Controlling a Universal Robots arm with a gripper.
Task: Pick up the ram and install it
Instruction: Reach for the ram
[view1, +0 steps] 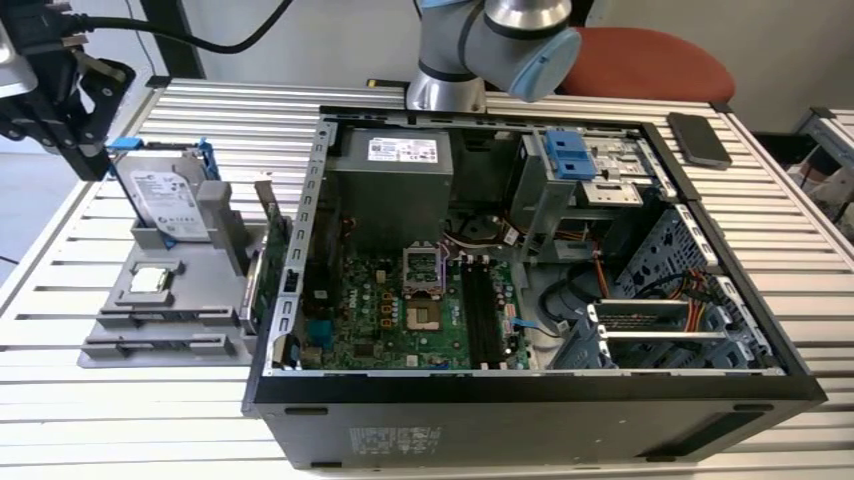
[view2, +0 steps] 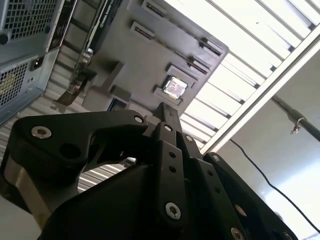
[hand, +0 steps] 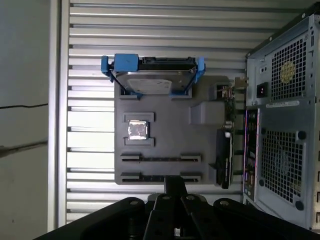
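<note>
The gripper (view1: 88, 158) hangs over the grey tray (hand: 170, 135) at the exterior view's left, fingers pressed together with nothing visible between them; the tray's two long slots look bare; the ram (view1: 477, 310), as best I can judge, is the dark stick seated on the motherboard inside the case (view1: 534, 405), well apart toward the exterior view's right; its long axis runs from near wall to far.

My arm (view1: 454, 40) is silver-grey tubing with a pale blue joint cap (view1: 547, 60); my gripper (view2: 167, 111) is black linkage studded with silver screws (view2: 173, 210), black cable (view1: 234, 47) attached.
</note>
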